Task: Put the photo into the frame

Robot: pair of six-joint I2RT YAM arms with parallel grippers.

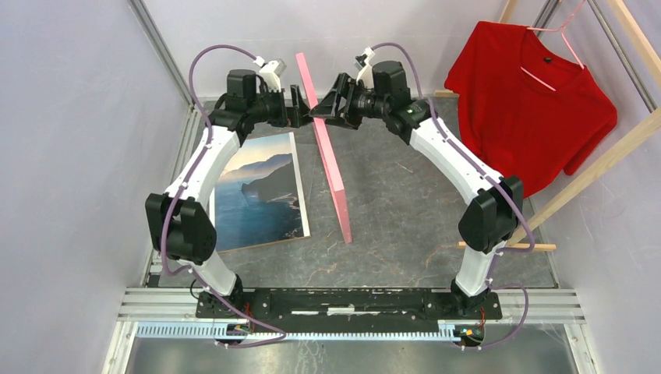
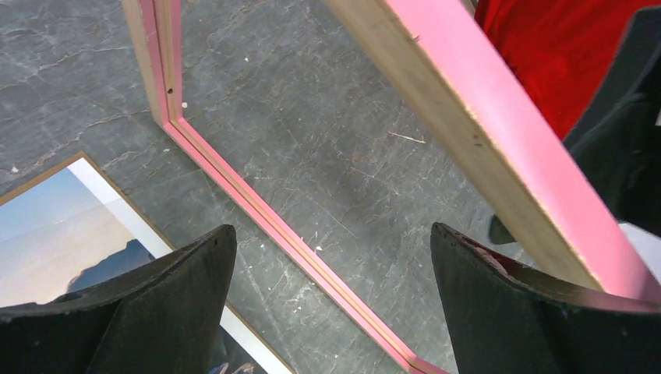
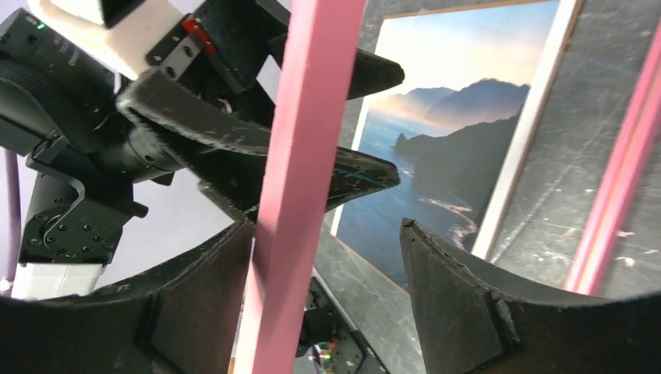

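The pink frame (image 1: 331, 167) stands on its long edge on the dark table. The photo (image 1: 257, 195), blue mountains under a pale sky, lies flat to its left, near the left arm. Both grippers meet at the frame's top rail. My right gripper (image 3: 327, 234) is open, and the pink rail (image 3: 300, 179) runs between its jaws close to the left finger, with a gap to the other. My left gripper (image 2: 334, 238) is wide open, the frame's bottom rail (image 2: 257, 210) below it and the top rail (image 2: 499, 132) beside its right finger.
A red T-shirt (image 1: 538, 93) hangs on a pink hanger from a wooden rack (image 1: 616, 148) at the back right. Metal rails border the table on the left (image 1: 167, 54) and along the near edge (image 1: 351, 300).
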